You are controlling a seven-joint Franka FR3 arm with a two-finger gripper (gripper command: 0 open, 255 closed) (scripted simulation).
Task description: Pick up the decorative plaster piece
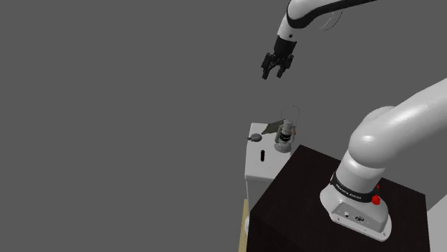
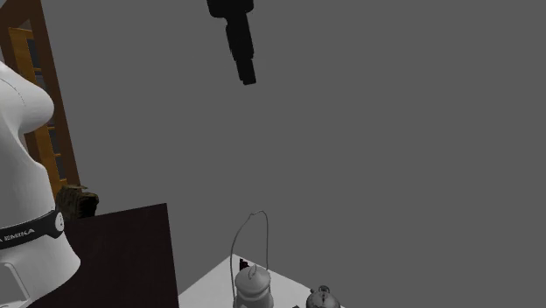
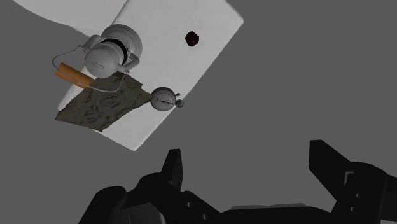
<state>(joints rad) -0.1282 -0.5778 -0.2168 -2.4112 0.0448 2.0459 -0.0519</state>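
A flat olive-brown slab with a relief pattern lies on a white table top, one corner reaching the table's edge. In the shoulder view the slab is a dark patch at the table's far end. A grey lantern with a wire handle stands beside the slab, and a small round metal piece touches its other corner. My black gripper hangs high above the table, open and holding nothing. It also shows up in the air in the shoulder view and in the second exterior view.
The lantern rises above the white table. An orange strip lies by the lantern, and a dark red spot marks the table top. The dark stand adjoins the table. A wooden bookshelf stands behind.
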